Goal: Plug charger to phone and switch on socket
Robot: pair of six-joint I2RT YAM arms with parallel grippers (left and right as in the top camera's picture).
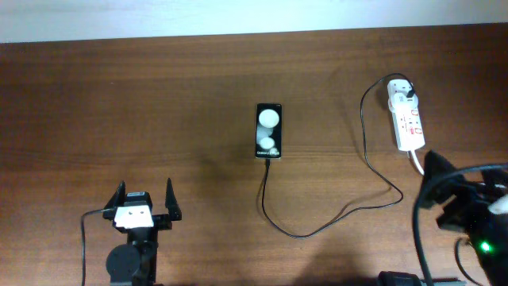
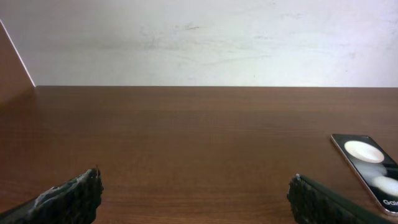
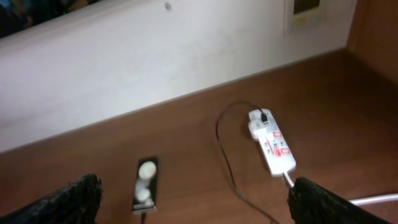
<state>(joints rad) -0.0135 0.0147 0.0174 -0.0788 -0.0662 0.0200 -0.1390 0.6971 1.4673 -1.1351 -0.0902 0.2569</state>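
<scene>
Socket (image 1: 408,119) not visibly switched on; right claw (image 3: 196,202) and left claw (image 1: 145,195) both gape wide, empty.
It lies just ahead of the right claw, with the charger (image 1: 363,131) running to the phone (image 1: 268,131) ahead-left. Probably best: narrow the jaws, lower one fingertip squarely onto a red switch (image 3: 278,144), and stay clear of the cable.

This looks like a robotics lab test station. A bare, dark wood-grain counter (image 1: 159,103) stands against a plain white wall (image 2: 199,37). The left arm (image 1: 133,256) and right arm (image 1: 468,214) sit at its near edge, with only a smartphone (image 1: 268,131) and a white power strip (image 1: 407,119) laid out.
</scene>
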